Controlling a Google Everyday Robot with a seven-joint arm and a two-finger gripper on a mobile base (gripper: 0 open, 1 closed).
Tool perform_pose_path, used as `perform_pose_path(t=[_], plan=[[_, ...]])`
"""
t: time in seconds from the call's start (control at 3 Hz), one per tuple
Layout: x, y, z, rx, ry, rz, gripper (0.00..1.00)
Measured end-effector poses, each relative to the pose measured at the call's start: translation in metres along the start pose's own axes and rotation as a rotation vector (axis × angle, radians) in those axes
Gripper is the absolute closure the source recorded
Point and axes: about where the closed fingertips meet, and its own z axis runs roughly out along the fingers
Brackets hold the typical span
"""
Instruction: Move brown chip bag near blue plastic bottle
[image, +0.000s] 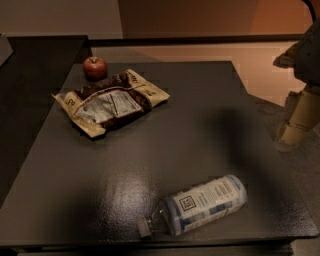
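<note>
Progress view of the transfer task. Take the blue plastic bottle as your reference: it lies on its side by the near edge of the dark table, with its capped neck pointing left and its label facing up. The brown chip bag lies flat, well apart from the bottle and toward the far left corner from it, with a broad stretch of bare surface between the two. A small red apple sits just beyond the bag, farther again from the bottle. From this layout you may judge that no part of the move is done: the bag is neither held nor near the bottle, so the reach, grasp, carry and release are all still to do. The gripper hangs off the table's right side, beyond and to the right of the bottle, touching neither item and carrying nothing visible; it is spread wide open. As for containers, the bottle has its greyish cap on, and you cannot tell whether it holds liquid. The bag is crinkled and fairly flat, and its contents are hidden.
</note>
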Motion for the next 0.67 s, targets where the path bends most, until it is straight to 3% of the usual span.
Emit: perform_pose_path(t=[0.67], plan=[[0.0000,0.0000,0.0000,0.000,0.000,0.000,0.00]])
